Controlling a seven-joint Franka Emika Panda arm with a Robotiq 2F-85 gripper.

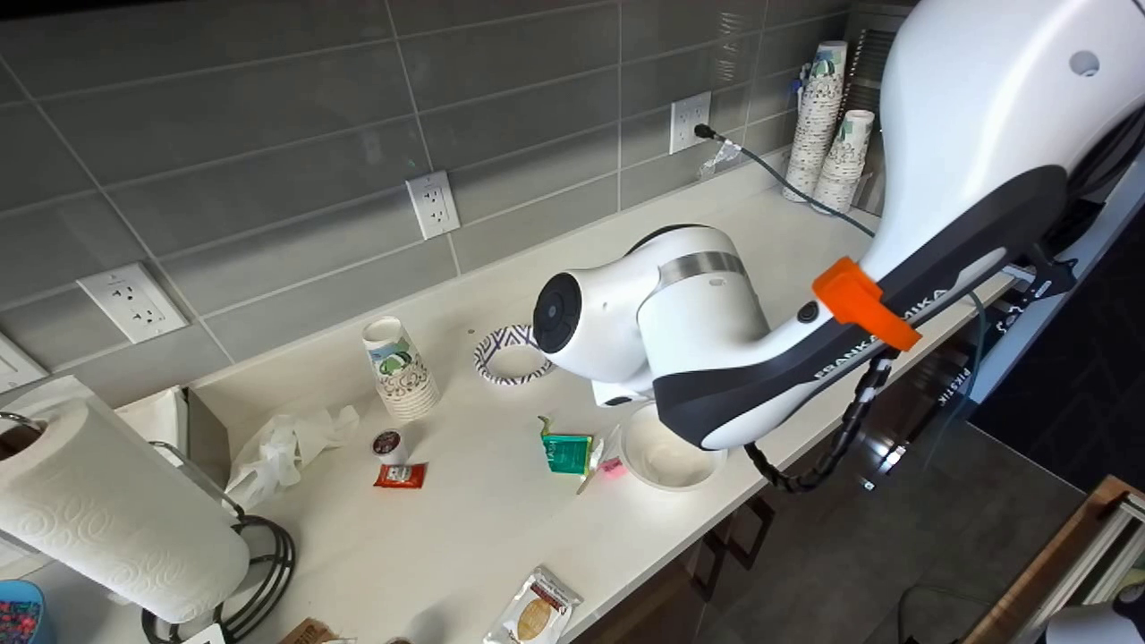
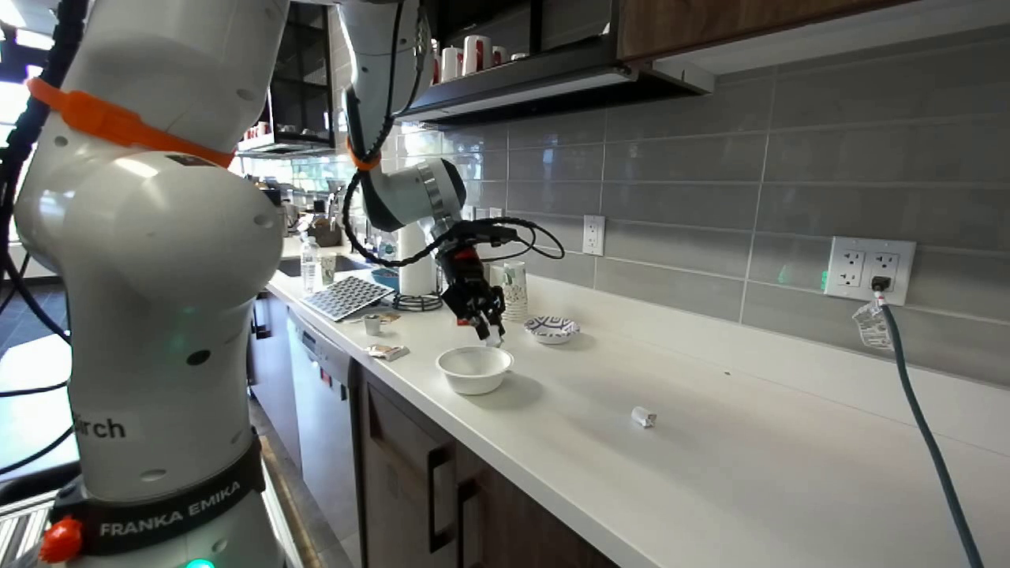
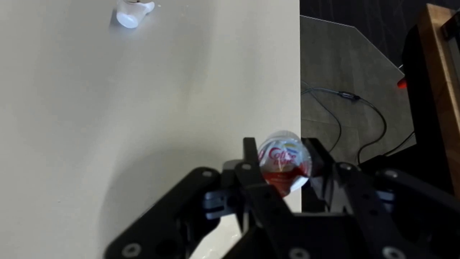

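With jaws parted only a little, gripping a creamer cup (image 3: pixel 285 162) by both sides! Held snugly in the gripper (image 3: pixel 281 145), red print turned toward the wrist view. Over to an exterior view: hanging in the air at about one o'clock from a white bowl (image 2: pixel 467 384), near the rim; cannot tell whether above that bowl or just past it. Back in the wrist view, between ten and eleven o'clock from the creamer cup, on a pale counter (image 3: pixel 161 90): a small white cup (image 3: pixel 132 15), clipped by the top edge. Down around seven o'clock, mostly hidden behind the gripper: a glossy slice of bowl. And from an exterior view, partly masking the white bowl: a white arm (image 1: pixel 707 304). Nine o'clock from that bowl, a teal packet (image 1: pixel 568 453), with a small pink packet (image 1: pixel 613 467) tucked in between. At ten, a patterned dish (image 1: pixel 514 358). Between seven and eight, a snack packet (image 1: pixel 537 608). Farther out toward nine, a red packet (image 1: pixel 400 476) with a coffee pod (image 1: pixel 390 444) right next to it; at twelve o'clock from that pair, a stack of paper cups (image 1: pixel 402 376).
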